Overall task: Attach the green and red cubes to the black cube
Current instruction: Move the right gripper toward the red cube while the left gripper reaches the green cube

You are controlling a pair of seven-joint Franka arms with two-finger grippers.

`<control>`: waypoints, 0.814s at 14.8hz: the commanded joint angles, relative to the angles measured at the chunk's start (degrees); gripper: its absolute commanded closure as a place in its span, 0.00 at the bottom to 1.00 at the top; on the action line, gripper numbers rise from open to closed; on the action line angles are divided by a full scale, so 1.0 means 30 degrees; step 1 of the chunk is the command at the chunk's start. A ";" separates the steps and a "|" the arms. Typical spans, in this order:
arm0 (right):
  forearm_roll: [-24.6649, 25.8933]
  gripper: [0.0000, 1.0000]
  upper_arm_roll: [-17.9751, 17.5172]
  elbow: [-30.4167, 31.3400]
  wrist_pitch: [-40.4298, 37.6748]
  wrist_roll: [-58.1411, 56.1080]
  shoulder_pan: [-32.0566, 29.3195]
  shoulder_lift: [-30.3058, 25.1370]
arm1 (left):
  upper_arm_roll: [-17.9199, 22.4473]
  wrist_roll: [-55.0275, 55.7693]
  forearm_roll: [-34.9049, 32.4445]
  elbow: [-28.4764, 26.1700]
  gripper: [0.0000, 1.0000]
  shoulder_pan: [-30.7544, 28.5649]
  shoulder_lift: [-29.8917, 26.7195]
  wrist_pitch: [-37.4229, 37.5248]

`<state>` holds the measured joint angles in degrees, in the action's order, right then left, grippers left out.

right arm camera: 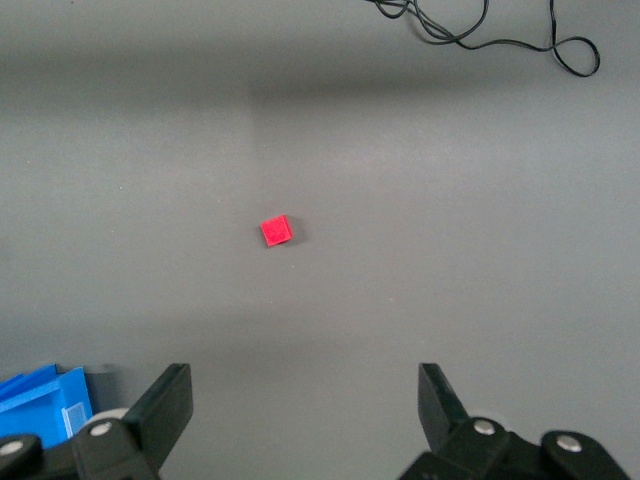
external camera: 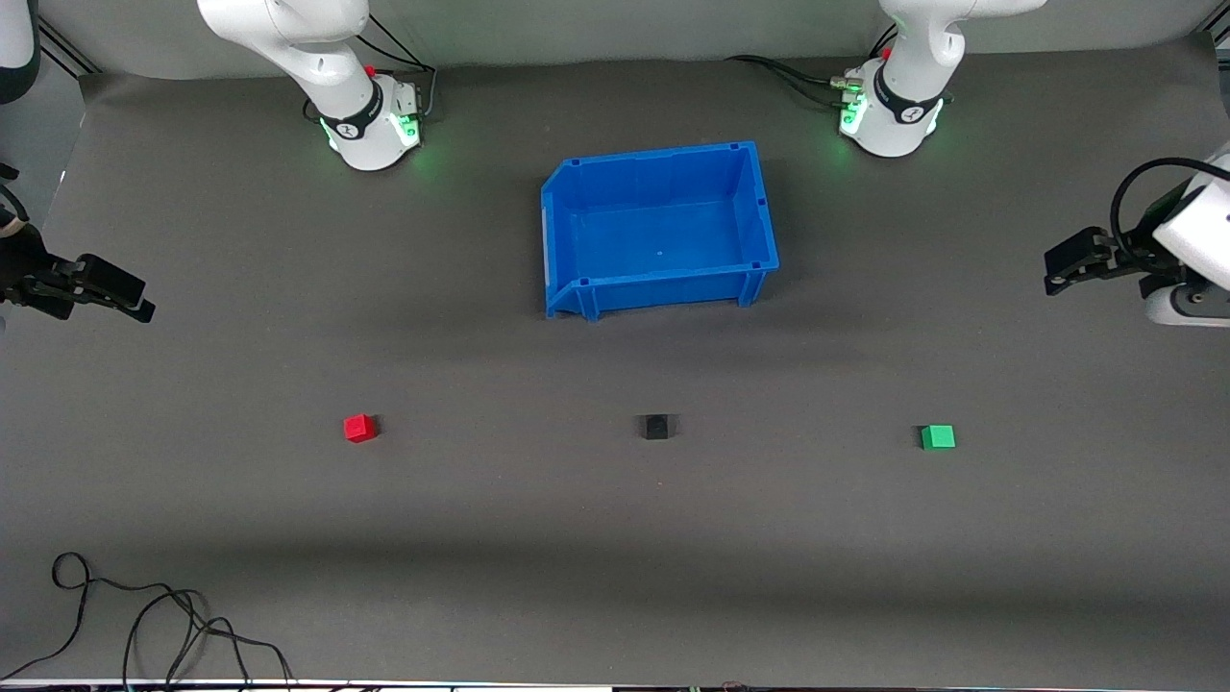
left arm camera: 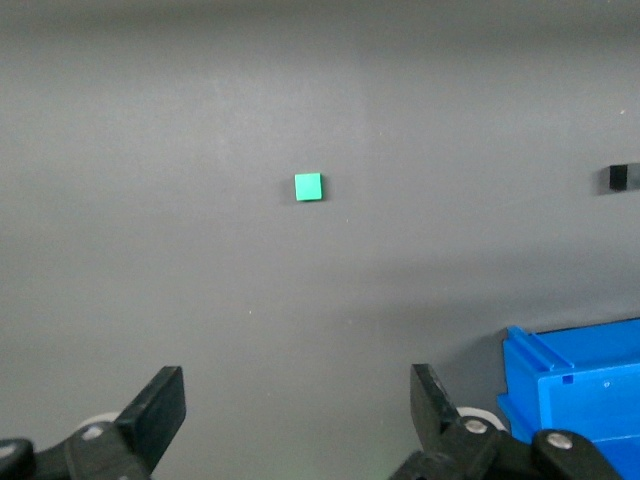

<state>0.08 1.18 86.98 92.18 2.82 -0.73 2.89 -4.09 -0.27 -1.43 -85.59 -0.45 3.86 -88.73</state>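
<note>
Cubes (external camera: pixel 654 427) on table, well apart from hands (external camera: pixel 1067 269).

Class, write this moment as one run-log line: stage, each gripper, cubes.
stage: start, nothing attached | left gripper: open, empty | right gripper: open, empty | red cube, black cube, green cube: apart on table

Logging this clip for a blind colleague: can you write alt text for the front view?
Three small cubes sit apart in a row on the dark table: red cube toward the right arm's end, black cube in the middle, green cube toward the left arm's end. A blue bin stands farther from the camera. The right gripper and left gripper hang open at the edges, holding nothing.
</note>
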 commanded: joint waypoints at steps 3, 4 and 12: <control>0.0001 0.00 -0.0130 0.0069 -0.0110 -0.0061 -0.0107 -0.0291 | 0.0074 -0.0026 0.0183 0.0287 0.00 -0.0056 0.0092 -0.0423; 0.0001 0.00 -0.0129 0.0040 -0.0081 -0.0061 -0.0108 -0.0291 | 0.0074 -0.0026 0.0183 0.0258 0.00 -0.0056 0.0092 -0.0365; -0.1109 0.00 -0.0217 -0.0164 -0.0081 0.5684 -0.0078 -0.0175 | 0.0191 0.2107 0.0971 -0.1731 0.04 -0.1489 0.0266 -0.0830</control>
<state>-1.11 0.89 86.94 92.18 9.51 -0.72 2.89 -3.44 2.86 -0.39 -88.42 -2.87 4.75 -89.76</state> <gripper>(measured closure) 0.000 0.022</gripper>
